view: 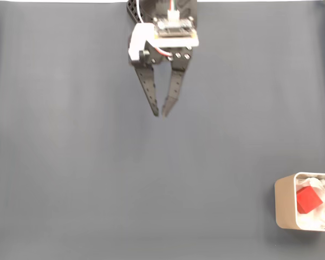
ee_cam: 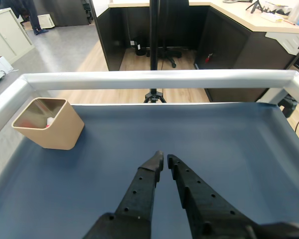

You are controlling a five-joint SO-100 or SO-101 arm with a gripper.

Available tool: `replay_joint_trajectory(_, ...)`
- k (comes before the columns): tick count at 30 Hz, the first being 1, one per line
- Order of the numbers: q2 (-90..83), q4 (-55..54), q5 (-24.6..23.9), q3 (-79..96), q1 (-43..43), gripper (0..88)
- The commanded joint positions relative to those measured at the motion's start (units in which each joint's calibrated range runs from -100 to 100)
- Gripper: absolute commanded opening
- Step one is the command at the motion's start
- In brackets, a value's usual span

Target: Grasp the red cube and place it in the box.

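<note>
The counter (view: 70,162) is covered in a plain blue-grey mat, bare across nearly its whole spread in the fixed view. In the wrist view a silver metal rail (ee_cam: 159,78) frames the far edge and both sides of the mat; beyond it lie a wood-look floor, dark cabinet fronts, a black stand post (ee_cam: 153,45) with a tripod foot, and a pale worktop at the upper right.

The box (view: 284,203) sits at the lower right corner of the fixed view, its right side cut off by the frame edge. The red cube (view: 308,199) lies inside it, on crumpled white lining. In the wrist view the box (ee_cam: 52,130) stands at the far left, close to the rail's corner, and its near wall hides most of the inside; a small pale patch with perhaps a hint of red shows at the bottom, too small to be sure.

The gripper (view: 160,114) hangs at the top centre of the fixed view, well apart from the box, with open mat between them. Its jaws are nearly together, a narrow gap left at the tips, and hold nothing. In the wrist view the gripper (ee_cam: 164,160) points at the far rail, the box off to its left.
</note>
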Motion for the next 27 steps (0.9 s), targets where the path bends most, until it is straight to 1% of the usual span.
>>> replay_joint_trajectory(1, -14.03, 0.60, 0.24, 14.85, 0.94, 0.0)
replay_joint_trajectory(5, -24.95, 2.65, -0.05, 29.99, 0.73, 0.0)
replay_joint_trajectory(9, -31.45, 6.33, 0.15, 39.03, 0.30, 0.0)
replay_joint_trajectory(14, -35.61, 15.19, -0.39, 42.49, -0.27, 0.0)
replay_joint_trajectory(20, -35.87, 25.68, -0.49, 42.58, -0.20, 0.0)
replay_joint_trajectory(27, -35.87, 30.43, -0.73, 42.58, -0.55, 0.0)
